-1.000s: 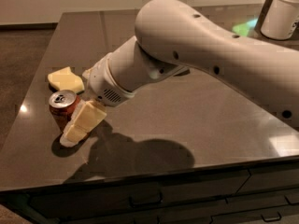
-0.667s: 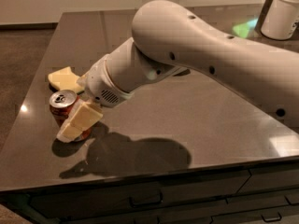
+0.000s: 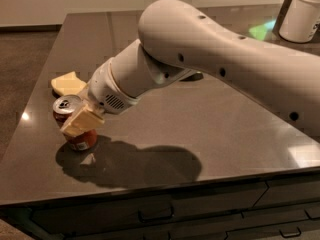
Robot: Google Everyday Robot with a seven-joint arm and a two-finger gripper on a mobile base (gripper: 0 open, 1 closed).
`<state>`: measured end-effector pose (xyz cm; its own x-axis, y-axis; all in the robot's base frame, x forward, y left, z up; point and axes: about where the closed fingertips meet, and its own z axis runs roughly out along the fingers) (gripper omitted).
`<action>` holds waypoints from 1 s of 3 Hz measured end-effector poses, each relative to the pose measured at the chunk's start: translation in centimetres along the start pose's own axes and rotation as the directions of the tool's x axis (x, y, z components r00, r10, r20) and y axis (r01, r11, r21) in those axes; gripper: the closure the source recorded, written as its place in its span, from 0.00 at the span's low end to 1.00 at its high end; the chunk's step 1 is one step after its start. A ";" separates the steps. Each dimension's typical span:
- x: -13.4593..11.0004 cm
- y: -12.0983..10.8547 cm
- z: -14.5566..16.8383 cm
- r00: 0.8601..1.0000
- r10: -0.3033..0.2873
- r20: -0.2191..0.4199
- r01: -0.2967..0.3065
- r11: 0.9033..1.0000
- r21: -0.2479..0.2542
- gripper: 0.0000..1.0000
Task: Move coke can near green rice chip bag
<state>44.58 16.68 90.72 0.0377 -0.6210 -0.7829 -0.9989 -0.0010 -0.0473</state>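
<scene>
One gripper is hovering at the coke can by the table's left edge, presumably for grasping; whether clamped, I cannot tell.

A small red coke can stands upright on a dark table, near the left edge at about 8 o'clock. Its silver top with a pull tab faces up and its red base rests flat on the surface. The gripper is at the can and covers its middle from the front. The green rice chip bag shows only as a small bright green patch far back at about 1 o'clock, mostly hidden behind the arm and well apart from the can.
</scene>
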 end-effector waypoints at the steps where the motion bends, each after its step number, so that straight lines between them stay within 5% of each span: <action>1: 0.5 -1.8 -1.7 0.999 0.049 -0.002 -0.049 0.998 0.027 0.87; 2: 2.4 -5.1 -4.8 0.993 0.121 -0.016 -0.119 0.987 0.104 1.00; 3: 5.2 -8.7 -8.2 0.979 0.204 -0.018 -0.197 0.962 0.191 1.00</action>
<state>53.19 7.03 92.10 -0.1674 -0.6224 -0.7646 -0.9625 0.2710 -0.0099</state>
